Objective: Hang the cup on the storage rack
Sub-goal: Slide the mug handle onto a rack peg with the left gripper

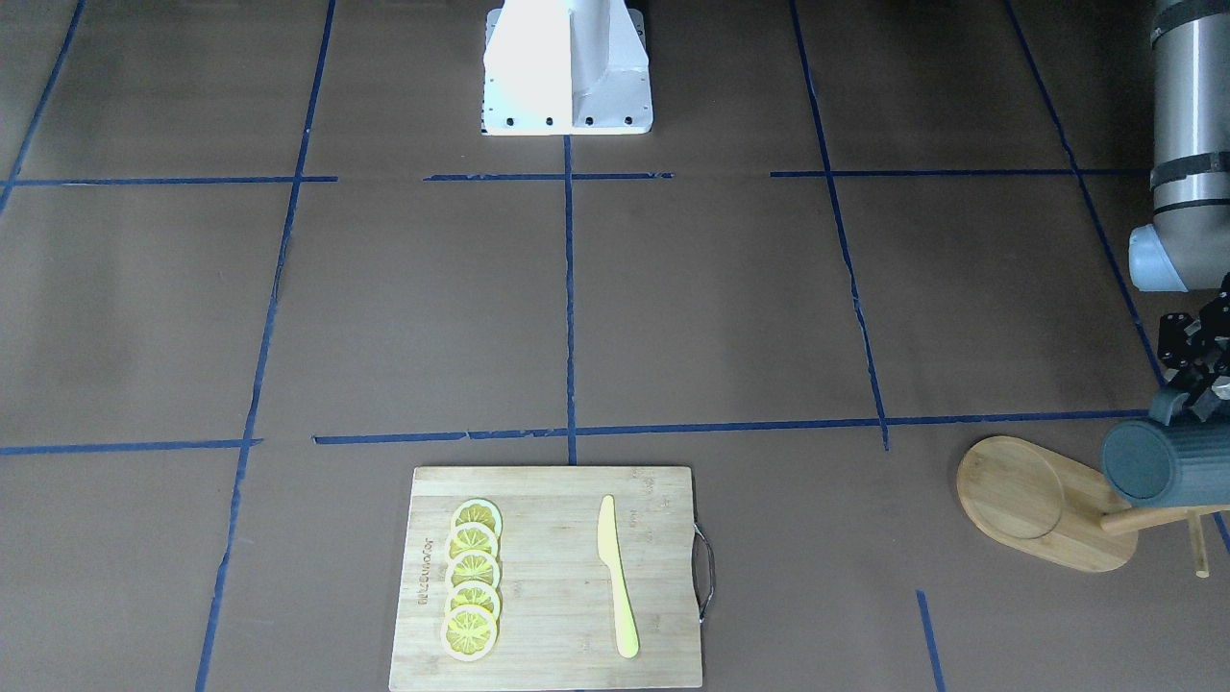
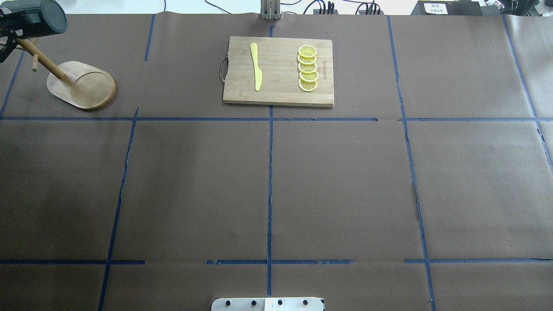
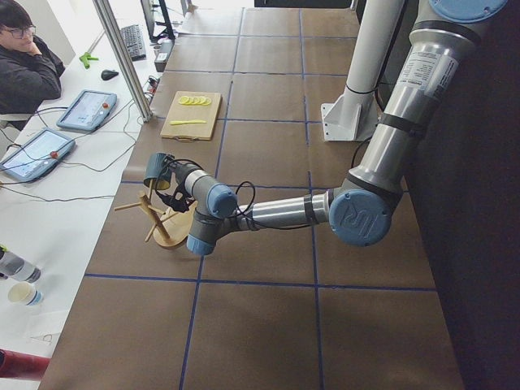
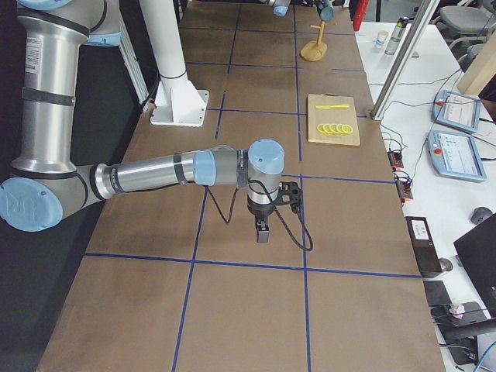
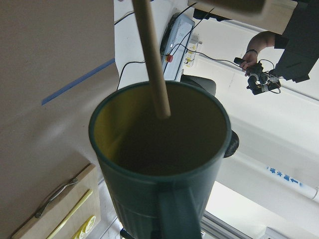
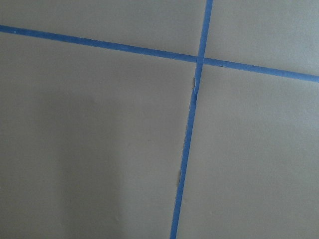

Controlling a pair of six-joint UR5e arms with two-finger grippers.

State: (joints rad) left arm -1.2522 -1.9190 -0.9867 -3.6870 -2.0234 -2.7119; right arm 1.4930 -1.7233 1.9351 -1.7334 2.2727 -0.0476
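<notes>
My left jaws clenched on cup (image 1: 1158,466) handle, mug tree peg (image 5: 152,55) at its mouth; contact hidden. Right jaws: empty; open or closed, can't tell.

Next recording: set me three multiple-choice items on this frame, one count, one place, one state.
1. Lemon slices: A three; B five; C seven.
2. The knife lies: A on the cutting board; B across the slices; C off the board.
3. The cup is: A standing on the board; B held aloft by the left gripper at the storage rack; C lying beside the knife.
Key: B, five overlap in a row; A, it rests on bare board; B, the gripper holds it in the air.
</notes>
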